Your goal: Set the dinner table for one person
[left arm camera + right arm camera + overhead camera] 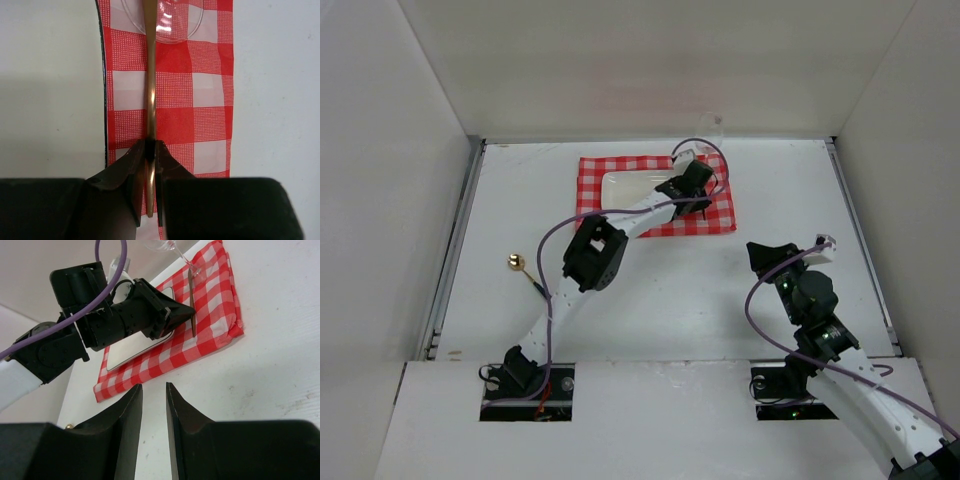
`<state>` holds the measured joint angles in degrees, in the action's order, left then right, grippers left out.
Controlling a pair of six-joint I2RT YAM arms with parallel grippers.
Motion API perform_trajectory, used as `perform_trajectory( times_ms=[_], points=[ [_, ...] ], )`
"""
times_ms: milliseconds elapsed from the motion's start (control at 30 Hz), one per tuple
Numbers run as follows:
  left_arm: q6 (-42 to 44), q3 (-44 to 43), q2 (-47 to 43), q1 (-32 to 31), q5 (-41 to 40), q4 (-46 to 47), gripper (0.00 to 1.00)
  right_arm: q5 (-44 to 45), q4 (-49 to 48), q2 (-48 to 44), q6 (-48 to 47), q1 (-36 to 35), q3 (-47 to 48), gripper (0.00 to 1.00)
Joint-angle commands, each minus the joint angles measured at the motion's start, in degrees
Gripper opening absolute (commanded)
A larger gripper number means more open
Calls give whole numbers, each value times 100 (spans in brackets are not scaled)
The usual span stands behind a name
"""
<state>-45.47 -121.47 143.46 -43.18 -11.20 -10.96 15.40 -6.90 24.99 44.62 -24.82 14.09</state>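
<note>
White-walled dinner table (pixel 720 300); left claw (pixel 151 150) tight on utensil (pixel 150 100), right claw (pixel 153 387) apart.

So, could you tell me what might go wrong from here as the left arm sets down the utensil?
The gold utensil in the left gripper ends right by the foot of the glass; pushing it forward could knock the glass over. It is also pinched near one end, so it might swing or slip and land crooked on the cloth.
</note>
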Motion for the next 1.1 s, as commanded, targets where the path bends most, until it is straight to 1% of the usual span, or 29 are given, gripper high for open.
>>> perform_trajectory(
  times_ms=[0, 133, 367, 500, 633, 800, 833, 867, 900, 967, 1000, 1067],
  points=[
    [21, -272, 15, -37, 74, 103, 6, -63, -321, -30, 20, -10, 15, 31],
    [-23, -237, 33, -37, 74, 103, 13, -63, -321, -12, 20, -10, 15, 31],
    [-14, 35, -221, -55, -40, 199, 35, -63, -330, -21, 20, -10, 6, 31],
    [91, 369, -598, -81, -189, 331, 44, -63, -330, -12, 20, -10, 6, 31],
    [337, 913, -1204, -125, -365, 594, 47, -63, -330, -12, 29, -10, -2, 31],
    [618, 1739, -2145, -134, -497, 1060, 47, -63, -330, -56, 55, -1, -29, 31],
    [671, 1932, -2355, -142, -514, 1148, 47, -63, -330, -56, 55, -1, -29, 31],
    [732, 2143, -2575, -142, -541, 1227, 44, -63, -330, -56, 55, -1, -29, 31],
    [776, 2380, -2803, -142, -602, 1298, 36, -63, -330, -56, 55, -10, -37, 31],
    [794, 3029, -3374, -134, -873, 1360, 17, -63, -330, -47, 55, -1, -38, 31],
    [768, 3424, -3708, -125, -1058, 1342, 9, -63, -339, -21, 55, 8, -38, 31],
    [733, 4188, -4314, -99, -1444, 1290, 4, -89, -391, 75, 55, -10, -29, 29]
  ],
)
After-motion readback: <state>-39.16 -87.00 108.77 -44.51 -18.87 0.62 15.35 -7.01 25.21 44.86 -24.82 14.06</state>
